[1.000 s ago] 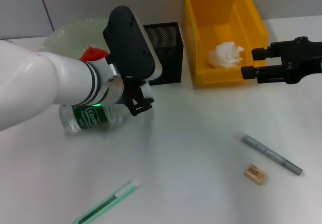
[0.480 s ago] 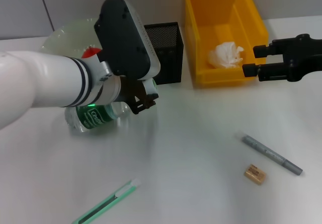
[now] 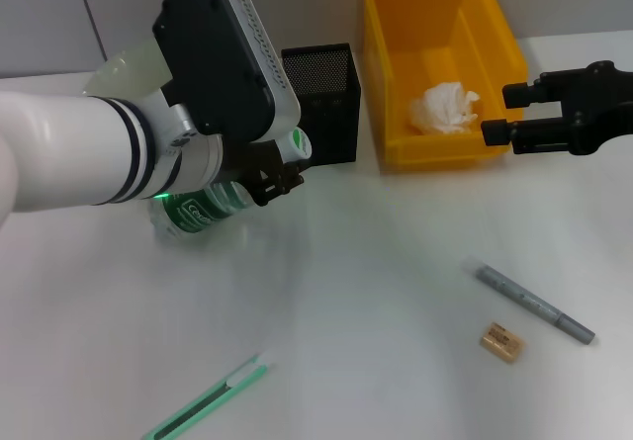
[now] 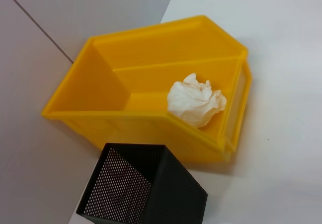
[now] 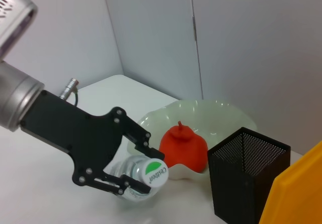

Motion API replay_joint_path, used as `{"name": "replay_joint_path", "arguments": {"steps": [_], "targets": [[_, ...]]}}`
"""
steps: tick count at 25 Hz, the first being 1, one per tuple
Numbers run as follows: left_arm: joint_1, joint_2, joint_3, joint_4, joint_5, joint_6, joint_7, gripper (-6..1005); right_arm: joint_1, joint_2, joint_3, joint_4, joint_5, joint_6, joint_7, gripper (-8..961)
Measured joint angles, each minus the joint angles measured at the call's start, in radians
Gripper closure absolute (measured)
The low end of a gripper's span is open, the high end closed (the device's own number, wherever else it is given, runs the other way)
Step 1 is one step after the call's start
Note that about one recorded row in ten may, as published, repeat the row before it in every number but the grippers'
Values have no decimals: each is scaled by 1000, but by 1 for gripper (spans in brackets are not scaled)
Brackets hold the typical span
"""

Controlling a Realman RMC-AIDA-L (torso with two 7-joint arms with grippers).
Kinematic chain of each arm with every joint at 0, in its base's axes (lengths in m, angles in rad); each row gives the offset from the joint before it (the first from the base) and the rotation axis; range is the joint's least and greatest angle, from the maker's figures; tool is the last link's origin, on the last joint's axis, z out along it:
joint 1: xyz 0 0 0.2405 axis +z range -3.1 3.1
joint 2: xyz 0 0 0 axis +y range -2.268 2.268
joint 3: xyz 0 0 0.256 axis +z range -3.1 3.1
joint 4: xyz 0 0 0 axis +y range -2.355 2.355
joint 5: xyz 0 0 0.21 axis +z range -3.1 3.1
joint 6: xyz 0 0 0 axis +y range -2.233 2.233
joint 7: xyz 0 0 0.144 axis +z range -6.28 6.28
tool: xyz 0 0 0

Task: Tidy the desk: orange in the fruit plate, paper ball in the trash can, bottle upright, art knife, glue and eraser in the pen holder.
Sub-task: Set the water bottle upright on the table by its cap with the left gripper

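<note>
One white desk surface (image 3: 376,361) stood before a pale grey panelled wall (image 5: 236,43) with vertical seams.

White desk (image 3: 396,361); grey panelled wall (image 5: 241,43) behind, vertical seams.

On the worktop (image 3: 396,361) there is one bottle (image 3: 213,206), one green art knife (image 3: 206,398), one grey glue pen (image 3: 534,304) and one eraser (image 3: 500,342). There is one black mesh pen holder (image 3: 324,99), one yellow bin (image 3: 440,54) with one paper ball (image 3: 444,108) inside, and one pale fruit plate (image 5: 201,121) carrying one orange-red fruit (image 5: 183,146). Two hands show: the left hand (image 3: 272,178) at about ten o'clock, the right hand (image 3: 502,114) at about two o'clock.
</note>
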Motion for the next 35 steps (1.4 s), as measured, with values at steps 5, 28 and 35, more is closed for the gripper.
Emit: {"name": "replay_joint_path", "arguments": {"steps": [5,28,35], "targets": [[14,0,-10,42,4,27,2,559,-2,0,2,0,1,0,0,303],[121,1,-38,278,26,187,26,561,8,-10,3,-1,-1,0,0,303],[133,1,-59,318,26,223,27,562,8,-11,3,-1,-2,0,0,302]]}}
